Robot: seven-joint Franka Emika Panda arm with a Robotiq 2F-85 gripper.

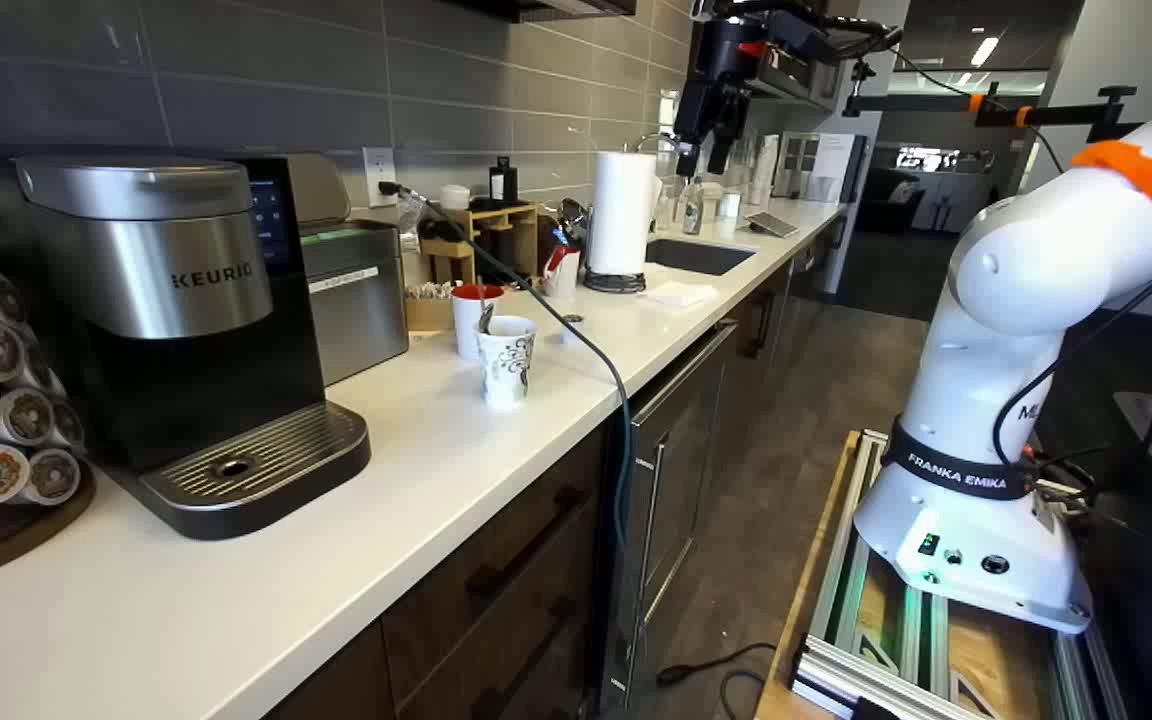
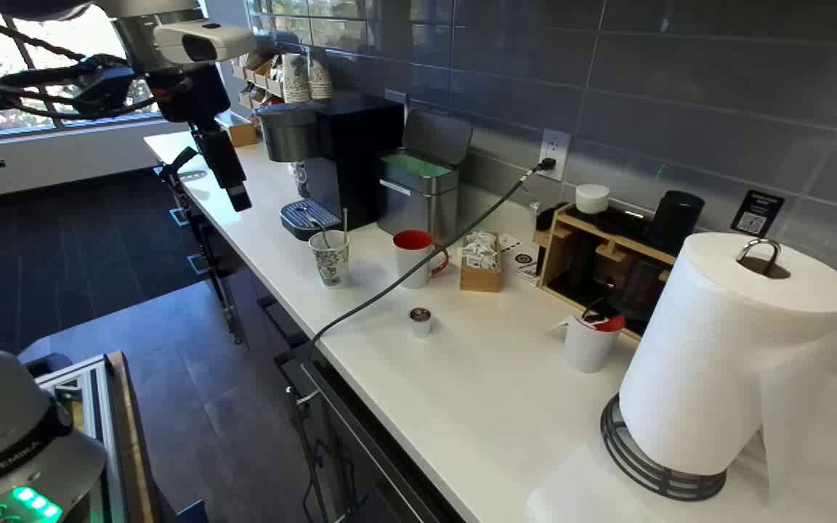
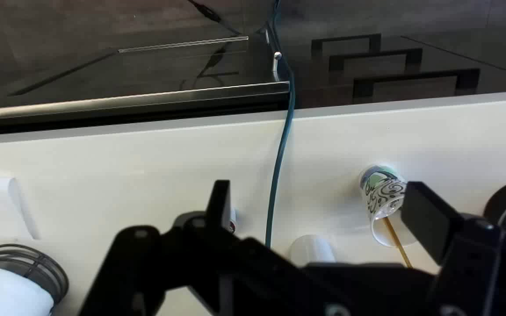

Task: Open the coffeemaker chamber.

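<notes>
Gripper (image 3: 321, 206) spread and empty, well apart from the coffeemaker (image 1: 201, 385). Best to approach high, clearing the patterned cup (image 1: 507, 365), then raise the chamber (image 1: 151, 245) by its front edge.

Coffeemaker (image 1: 191, 370): on the counter (image 1: 496, 470)
Chamber (image 1: 156, 245): closed, lid (image 1: 151, 188) down
Gripper (image 1: 703, 160): raised, jaws parted, well apart from coffeemaker

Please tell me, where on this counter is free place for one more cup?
Free: the counter between the coffee pod and the paper towel roll, and the strip between the coffeemaker and the front edge. Crowded: around the patterned cup, red-lined mug and packet box; the cord runs close by.
</notes>
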